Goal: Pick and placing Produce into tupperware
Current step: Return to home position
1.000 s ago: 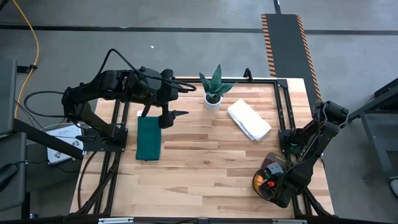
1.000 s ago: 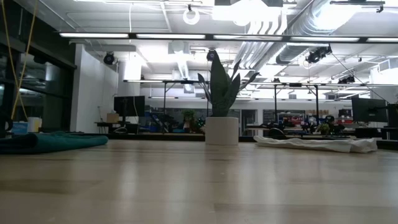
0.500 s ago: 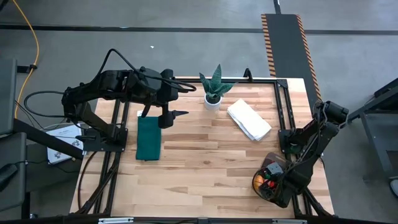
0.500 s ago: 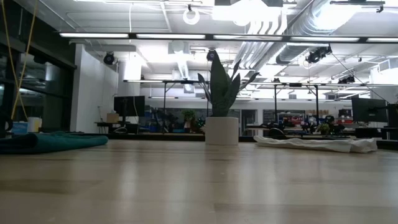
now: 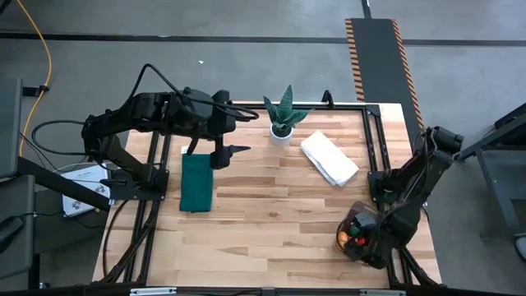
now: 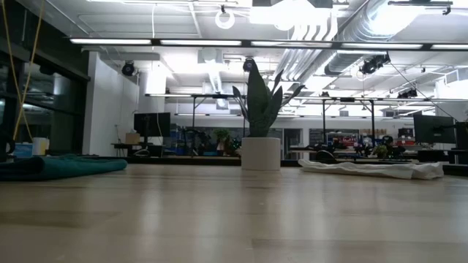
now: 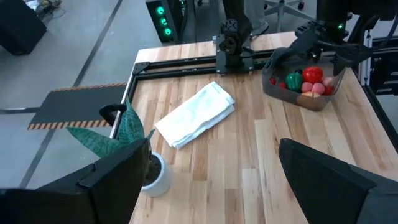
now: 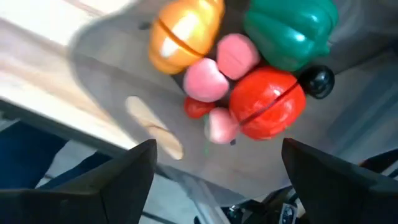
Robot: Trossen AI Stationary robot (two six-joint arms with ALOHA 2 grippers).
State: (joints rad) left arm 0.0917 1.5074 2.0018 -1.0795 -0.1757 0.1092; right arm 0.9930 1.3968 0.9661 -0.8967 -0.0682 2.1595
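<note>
The tupperware (image 5: 352, 232) stands at the table's near right corner, clear and greyish. The produce lies inside it: a red tomato (image 8: 267, 102), a green piece (image 8: 291, 28), an orange piece (image 8: 185, 28), pink pieces (image 8: 208, 81) and smaller ones. My right gripper (image 8: 217, 152) hangs open just above the tupperware (image 7: 301, 84), pointing steeply down, with nothing between its fingers. My left gripper (image 5: 240, 133) is held high over the table's far left part, open and holding nothing.
A spiky plant in a white pot (image 5: 282, 130) stands at the far edge. A folded white cloth (image 5: 329, 159) lies to the right of it. A dark green mat (image 5: 196, 182) lies on the left. Black frame rails (image 5: 378, 140) run along the table's sides.
My right arm has shifted slightly over the tupperware, and its gripper has tipped a little. It stays open.
</note>
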